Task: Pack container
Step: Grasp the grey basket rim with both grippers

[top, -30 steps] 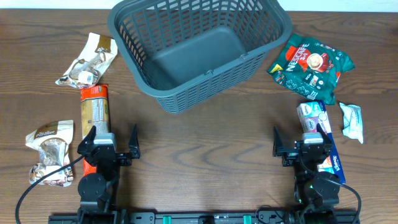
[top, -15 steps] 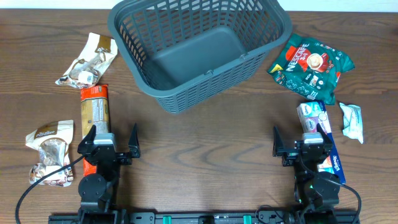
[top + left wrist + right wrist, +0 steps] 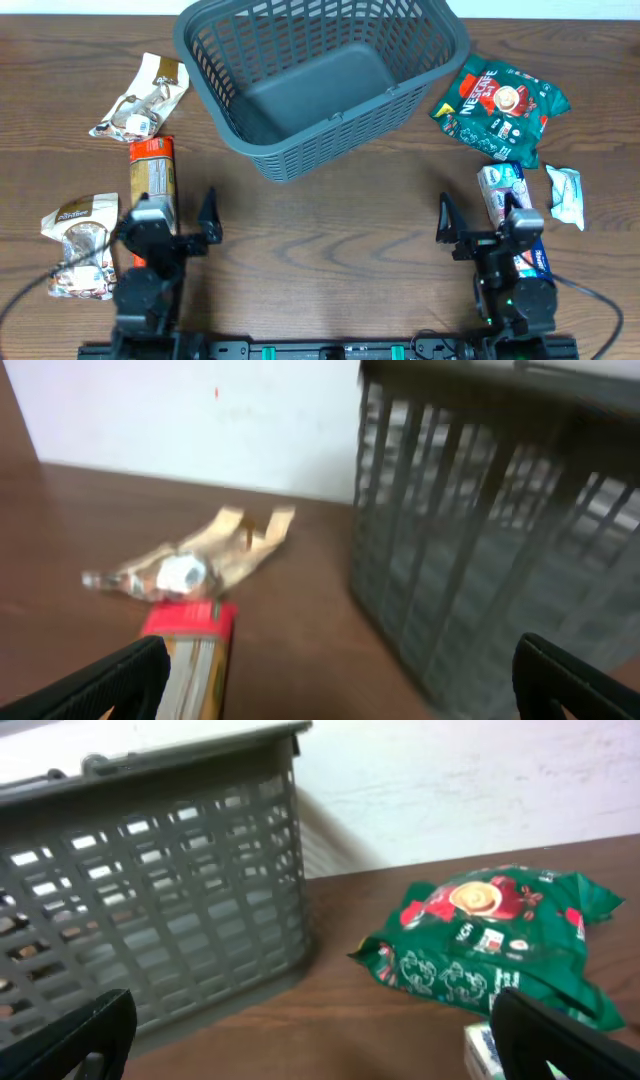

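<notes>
Left gripper and right gripper: both spread wide and empty, near the front edge of the table. A red-capped packet lies partly under the left arm, and a white-and-blue packet partly under the right. The container stands empty at the far centre, apart from both grippers. Take the nearest packet first. Come down across its narrow width, close firmly, and clear the container's rim before you let go.

Dark brown wood-grain table, flat top, grain running lengthwise, filling the overhead view. Plain white wall rising behind its far edge, faintly mottled. Lighting soft and even throughout.
</notes>
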